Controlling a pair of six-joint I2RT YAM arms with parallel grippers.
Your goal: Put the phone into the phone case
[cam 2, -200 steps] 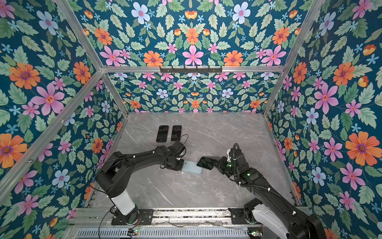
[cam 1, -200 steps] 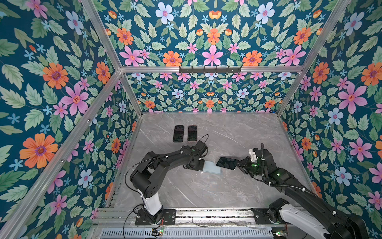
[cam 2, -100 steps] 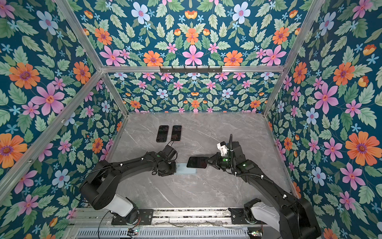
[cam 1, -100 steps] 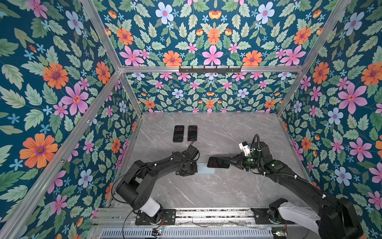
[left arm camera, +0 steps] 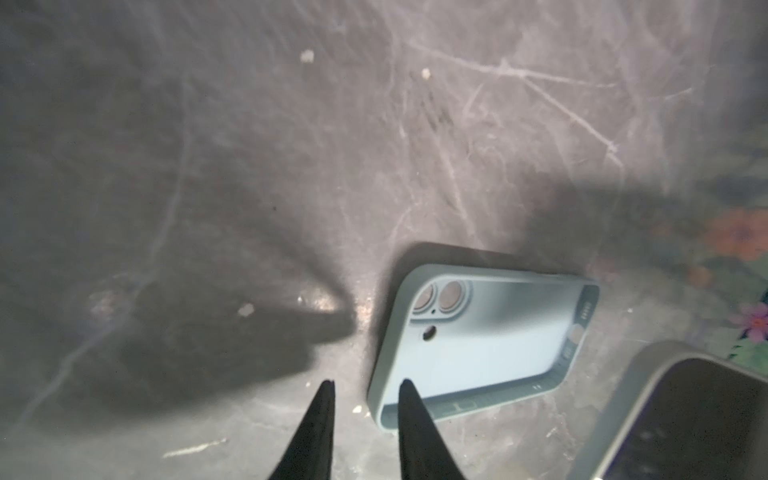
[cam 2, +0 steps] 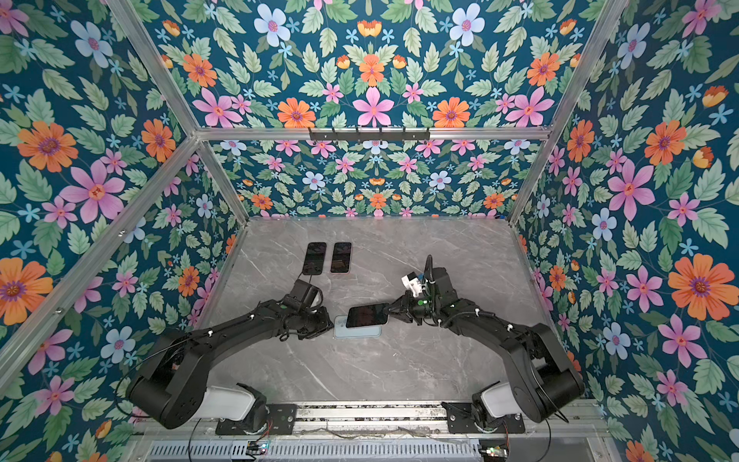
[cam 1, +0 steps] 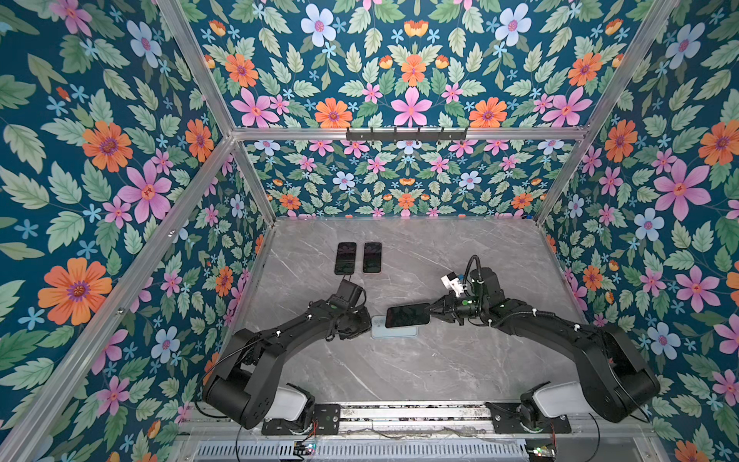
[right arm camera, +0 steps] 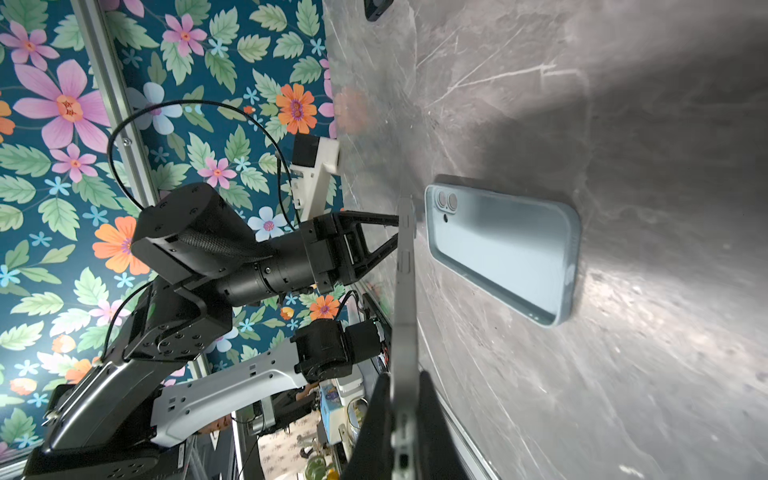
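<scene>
One phone (cam 1: 407, 315) in the pinch of the right pincer (cam 1: 431, 313), seemingly over the case (cam 1: 396, 333); left pincer (left arm camera: 368, 384) agape by its corner.

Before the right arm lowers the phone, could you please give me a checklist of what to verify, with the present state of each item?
1. Dark-screened, grey-framed phone gripped by the right end effector: ok.
2. Light blue soft phone case lying hollow side up on the grey marble table: ok.
3. Case cavity empty: ok.
4. Case free of the left end effector: not ok; its jaws stand open either side of the rim at one corner.
5. Phone squared over the case: cannot tell; it hangs above, overlapping it in both top views.
6. Phone's lenses facing the case's camera holes: cannot tell; its back is hidden.
</scene>
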